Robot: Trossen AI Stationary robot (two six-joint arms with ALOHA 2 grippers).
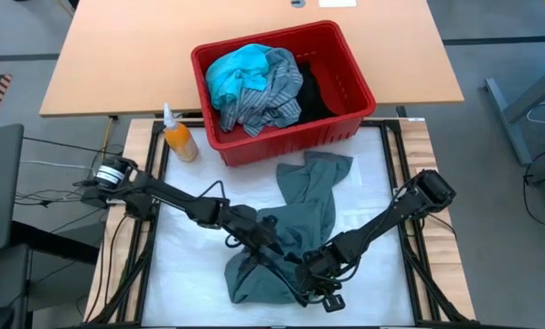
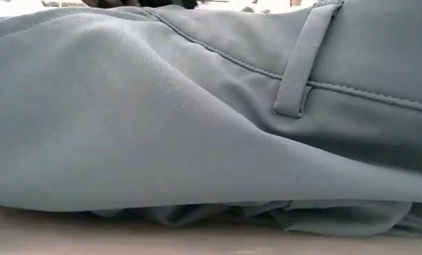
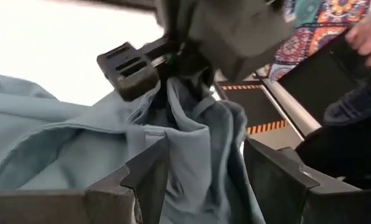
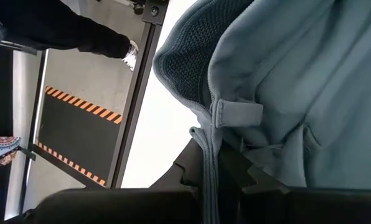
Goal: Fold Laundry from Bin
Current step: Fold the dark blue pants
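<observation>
Honestly what worries me here is the handoff. The right pincer (image 1: 330,297), low in the frame's centre in the high view, is clamped on the waistband edge of the grey-green trousers (image 1: 295,228), right by a belt loop (image 4: 238,114). The left pincer (image 1: 295,272) sits just beside it with its jaws apart and a fold of the same cloth hanging between them. If it closes on that bunched fold instead of one clean edge, my guess is both arms pull a twisted wad and the fold comes out lopsided. The cloth is smooth, thin and slippery-looking with stitched seams, so it could also slide out of a light pinch.

The trousers lie crumpled on the white counter (image 1: 199,265), one leg running up toward the red bin (image 1: 282,137), a slotted plastic basket holding a turquoise garment (image 1: 236,71), a striped shirt (image 1: 265,99) and something black (image 1: 312,90).
</observation>
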